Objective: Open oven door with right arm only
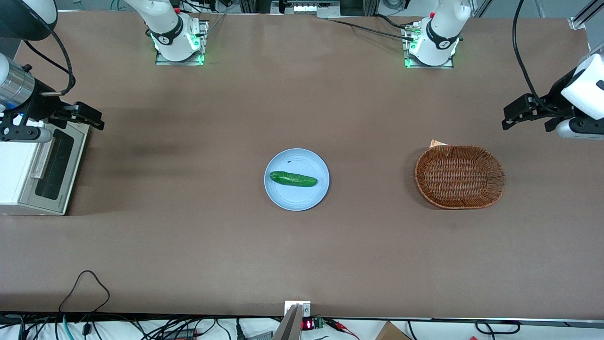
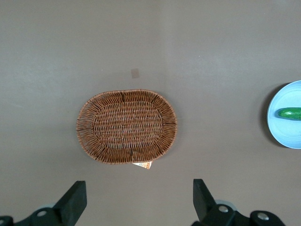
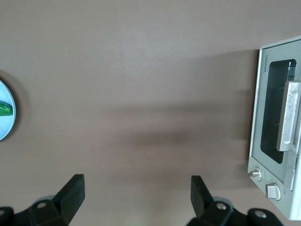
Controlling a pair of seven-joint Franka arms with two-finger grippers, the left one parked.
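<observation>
Hovering above the table with fingers spread wide and empty, the gripper (image 1: 89, 117) sits just beside the shut oven door (image 1: 54, 171).

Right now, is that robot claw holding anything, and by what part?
Nothing. The gripper is open and empty, above the table in front of the oven door.

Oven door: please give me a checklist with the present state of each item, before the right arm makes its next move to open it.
1. Oven door shut against the oven: ok.
2. Bar handle free, nothing on it: ok.
3. Gripper open, beside the oven door: ok.
4. Jaws around the handle: not ok, not yet touching it.
5. Table bare in front of the door for it to swing down: ok.
6. Plate with cucumber well apart: ok.
</observation>
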